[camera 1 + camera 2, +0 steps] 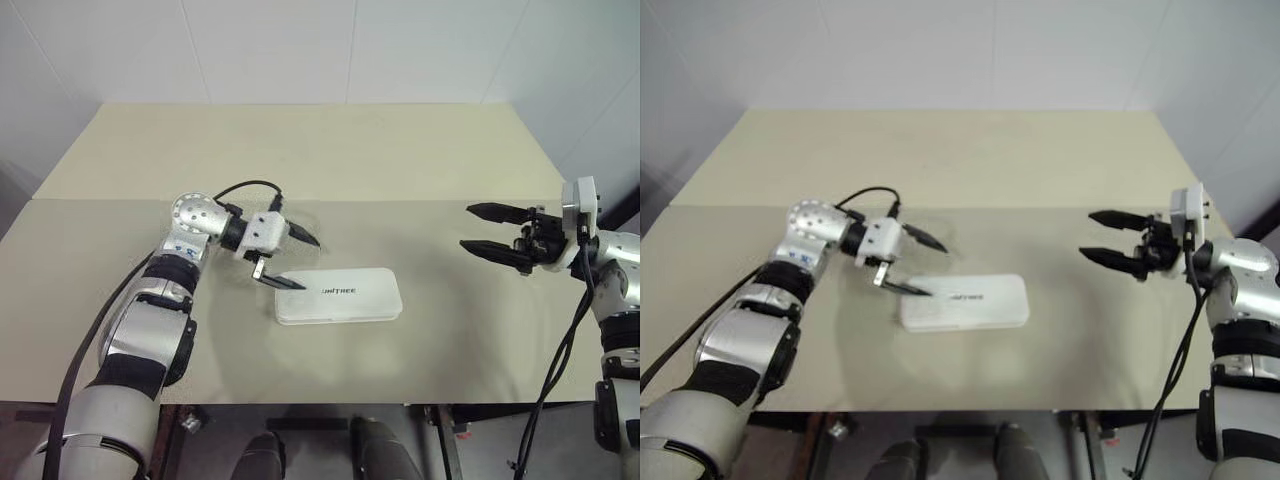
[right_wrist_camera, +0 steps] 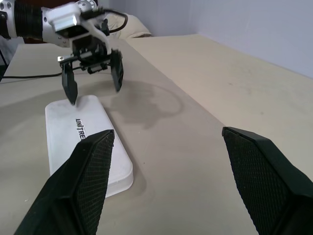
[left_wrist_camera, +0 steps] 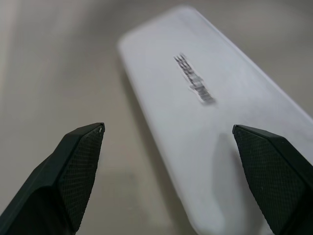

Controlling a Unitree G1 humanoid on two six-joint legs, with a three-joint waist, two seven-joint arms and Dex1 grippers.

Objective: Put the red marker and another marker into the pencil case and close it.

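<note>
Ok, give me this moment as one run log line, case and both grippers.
pencil case: lid closed, flat on table | left gripper: open, over case's left end | right gripper: open, empty, apart from case

The pencil case (image 1: 338, 295) is a white rectangular box with rounded corners and dark lettering on its shut lid, lying flat lengthwise just below the frame's centre.

The case (image 3: 205, 122) lies shut, so its inside is hidden. In the left wrist view its near end and one long side run past the picture's edge, and the dark lettering (image 3: 194, 79) there is smeared (unreadable). One finger (image 1: 285, 282) of the left gripper (image 1: 296, 260) covers a corner of the lid.
</note>
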